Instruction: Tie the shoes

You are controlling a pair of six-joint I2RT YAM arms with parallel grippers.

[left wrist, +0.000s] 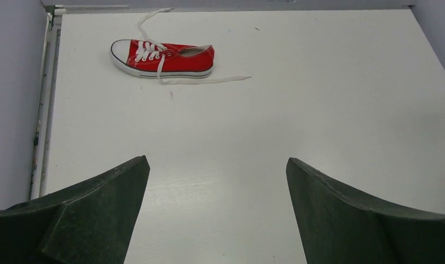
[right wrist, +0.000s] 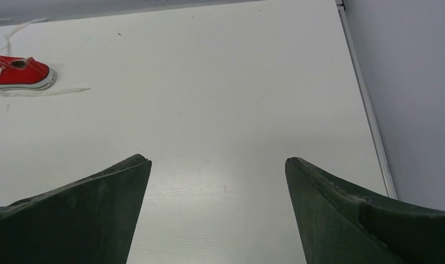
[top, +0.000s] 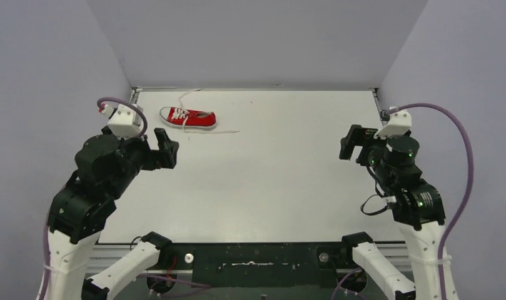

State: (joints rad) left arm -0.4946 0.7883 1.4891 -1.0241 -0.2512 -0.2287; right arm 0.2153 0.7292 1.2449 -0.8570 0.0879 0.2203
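A small red low-top sneaker (top: 189, 117) with white sole and toe cap lies at the far left of the table, toe pointing left. Its white laces are loose: one trails toward the back edge (top: 189, 94), one lies along the table to the right (top: 222, 131). It shows in the left wrist view (left wrist: 164, 57) and, partly, in the right wrist view (right wrist: 19, 72). My left gripper (top: 169, 150) is open and empty, high above the table and well short of the shoe. My right gripper (top: 350, 142) is open and empty, far to the right.
The white table (top: 269, 169) is walled by grey panels on the left, back and right. A metal rail (left wrist: 44, 99) runs along the left edge, and another (right wrist: 368, 110) along the right edge. Cables loop from both wrists.
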